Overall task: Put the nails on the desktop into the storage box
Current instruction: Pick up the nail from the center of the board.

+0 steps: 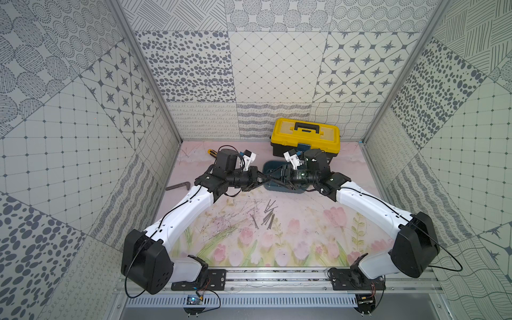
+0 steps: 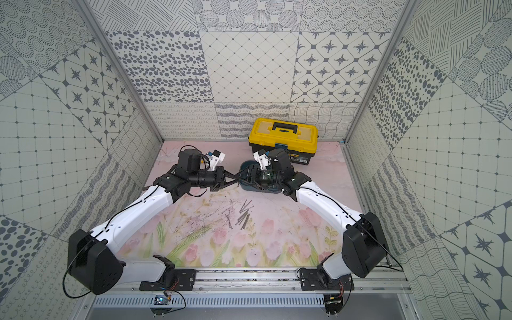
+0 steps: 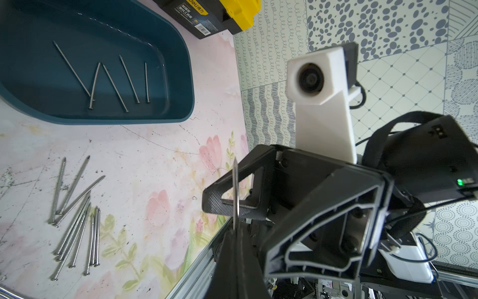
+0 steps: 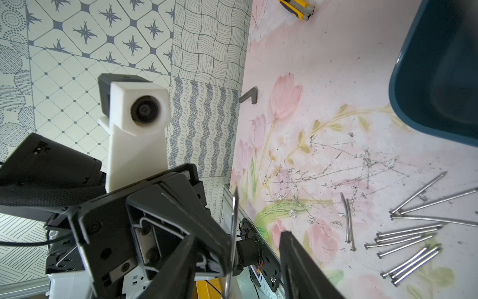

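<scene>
Overhead, in both top views, left end effector (image 1: 262, 179) and right end effector (image 1: 274, 177) meet tip to tip over the 9 o'clock rim of the storage box (image 1: 279, 190); loose nails (image 1: 266, 215) are heaped on the surface (image 1: 310, 221) at the box's 6 o'clock, and the toolbox (image 1: 304, 135) stands at its 1 o'clock. Left wrist view: left end effector (image 3: 234, 233) clamped tight on the held nail (image 3: 234, 191), five nails (image 3: 116, 80) lying inside the storage box (image 3: 190, 77), loose nails (image 3: 75, 222) outside it on the surface. Right wrist view: right end effector (image 4: 238, 235) partly parted, its fingers (image 4: 292, 248) straddling the held nail (image 4: 233, 222) with a clear gap to one finger.
</scene>
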